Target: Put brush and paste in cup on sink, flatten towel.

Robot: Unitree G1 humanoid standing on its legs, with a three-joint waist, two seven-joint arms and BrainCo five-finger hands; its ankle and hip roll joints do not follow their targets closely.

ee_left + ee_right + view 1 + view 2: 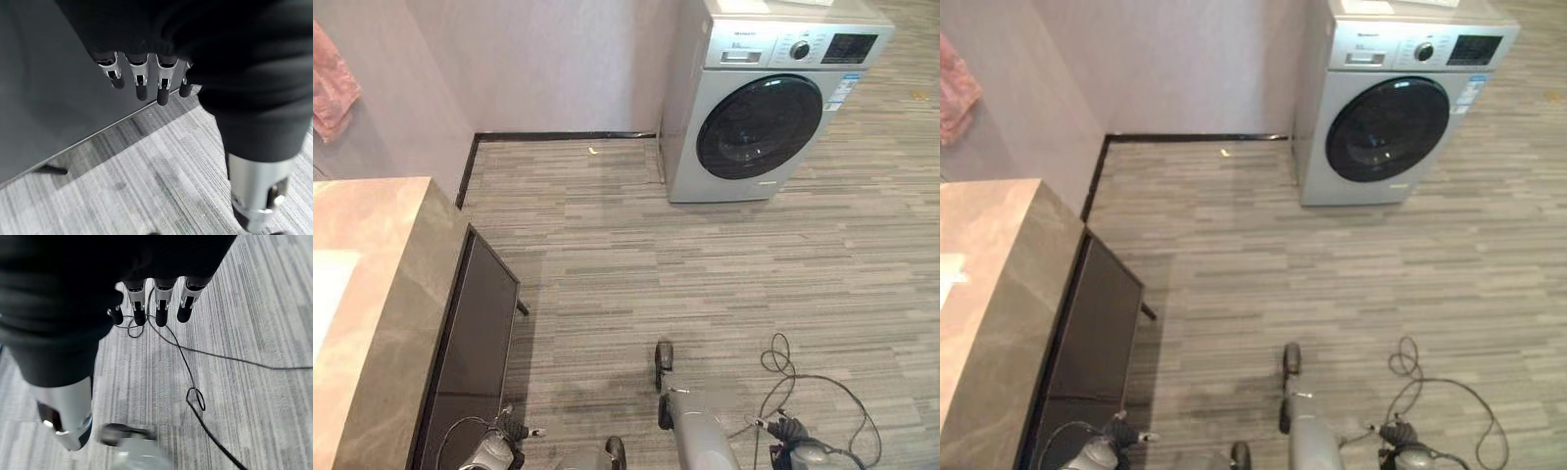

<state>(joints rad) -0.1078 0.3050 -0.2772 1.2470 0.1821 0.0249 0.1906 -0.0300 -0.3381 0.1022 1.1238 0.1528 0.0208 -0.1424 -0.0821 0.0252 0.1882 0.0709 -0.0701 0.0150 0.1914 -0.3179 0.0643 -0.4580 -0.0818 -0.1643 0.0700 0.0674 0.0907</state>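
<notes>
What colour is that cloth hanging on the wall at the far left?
Pink cloth, clearest in the left eye view.

The left hand (146,73) hangs with relaxed fingers (141,85) holding nothing, in front of a dark cabinet panel (49,98). Grey striped floor (146,186) lies beneath it.

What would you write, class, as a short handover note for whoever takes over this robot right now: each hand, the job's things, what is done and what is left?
Left hand: fingers straight, holding nothing, hanging beside the dark cabinet front.
Right hand: fingers straight, empty, above the striped floor.
Job's things: a pink towel hangs on the wall at far left; the counter edge is at left. Brush, paste and cup cannot be located from here.
Done: nothing visible.
Left: turn to the counter, put brush and paste in the cup, flatten the towel.
Also present: washing machine ahead.
</notes>
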